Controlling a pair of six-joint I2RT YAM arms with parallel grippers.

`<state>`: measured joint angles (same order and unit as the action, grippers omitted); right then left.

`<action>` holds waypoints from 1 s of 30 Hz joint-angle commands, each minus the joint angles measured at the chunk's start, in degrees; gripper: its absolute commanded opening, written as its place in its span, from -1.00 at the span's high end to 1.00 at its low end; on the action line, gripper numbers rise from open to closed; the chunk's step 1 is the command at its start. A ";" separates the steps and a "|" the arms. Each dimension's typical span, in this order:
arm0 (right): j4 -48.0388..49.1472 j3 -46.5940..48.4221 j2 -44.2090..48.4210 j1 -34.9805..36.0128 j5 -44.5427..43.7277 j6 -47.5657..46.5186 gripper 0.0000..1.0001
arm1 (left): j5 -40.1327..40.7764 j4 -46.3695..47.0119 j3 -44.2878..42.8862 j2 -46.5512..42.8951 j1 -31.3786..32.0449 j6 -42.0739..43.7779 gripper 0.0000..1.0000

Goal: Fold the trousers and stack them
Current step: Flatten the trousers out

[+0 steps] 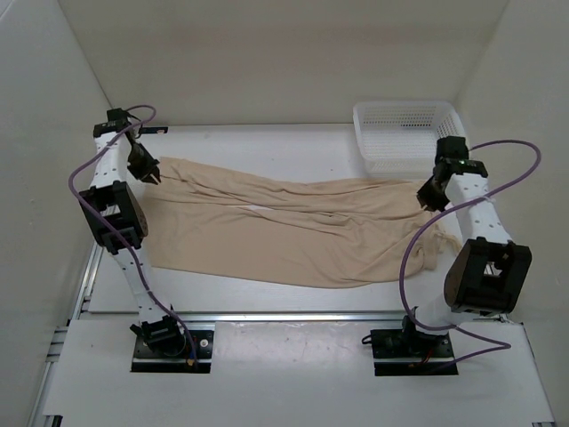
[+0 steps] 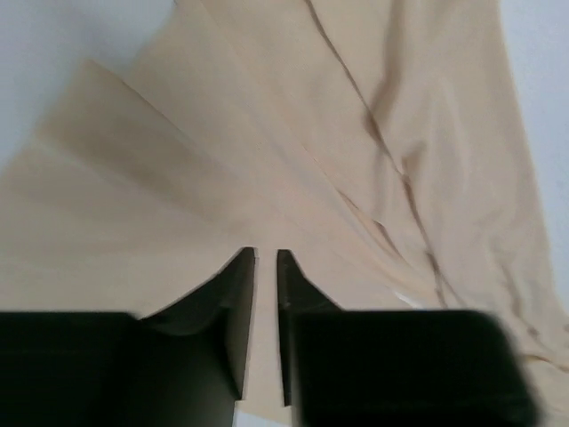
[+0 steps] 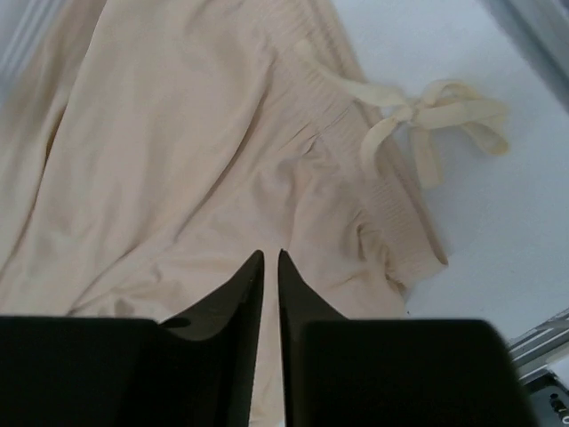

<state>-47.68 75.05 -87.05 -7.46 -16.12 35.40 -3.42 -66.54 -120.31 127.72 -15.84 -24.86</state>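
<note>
Nearest you, seen from above, the trousers (image 1: 293,231) lie spread on the table (image 1: 267,298), stretching all the way from your left gripper (image 1: 149,172) to your right gripper (image 1: 429,197), with the near edge of the cloth falling short of both sets of jaws, on your side of them. The leg ends lie under the left jaws and the waist end under the right jaws. In the left wrist view, your left gripper (image 2: 266,258) has its jaws drawn almost together, leaving only a thin slit showing the tan cloth below. It is hovering above the trousers (image 2: 267,133), and long flat pleats fan out ahead of the tips and off to their left. A darker seam runs away ahead and to the right of them. In the right wrist view, your right gripper (image 3: 271,256) stands the same way, jaws nearly pressed together with cloth showing through the slit, hovering above the trousers (image 3: 178,133) just short of the gathered waistband (image 3: 373,178), which lies ahead and to the right of the tips. Beyond that band, further right, the pale drawstring (image 3: 427,111) lies knotted on the bare table. Farthest off, past the right jaws, stands the white mesh basket (image 1: 404,133), apart from the cloth.
</note>
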 commanded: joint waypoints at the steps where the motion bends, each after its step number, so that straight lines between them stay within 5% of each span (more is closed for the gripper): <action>1: 0.84 -1.91 -1.80 5.87 5.21 -1.56 0.76 | -2.81 3.87 7.94 -11.43 3.08 0.60 0.58; 4: 1.36 -1.92 -5.06 11.84 7.67 -2.17 0.94 | -4.84 5.20 15.07 -14.95 7.98 0.60 0.76; 8: 2.06 -2.26 -6.82 20.18 10.83 -0.77 0.94 | -3.70 7.13 23.35 -18.03 14.42 -0.10 0.76; 14: 3.21 -8.50 -7.88 28.11 13.22 4.76 0.76 | -0.54 10.46 35.22 -22.15 16.27 -3.00 0.76; 22: 4.53 -23.97 3.44 28.12 12.69 8.99 0.63 | 4.12 11.08 44.10 -30.95 15.23 -4.58 0.73; 30: 5.67 -23.28 2.77 26.10 11.74 10.74 0.58 | -0.35 15.20 48.86 -27.36 13.81 -6.51 0.67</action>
<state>-42.94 49.84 -82.61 18.83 -2.87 44.31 -1.78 -54.57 -72.71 98.94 -1.56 -29.89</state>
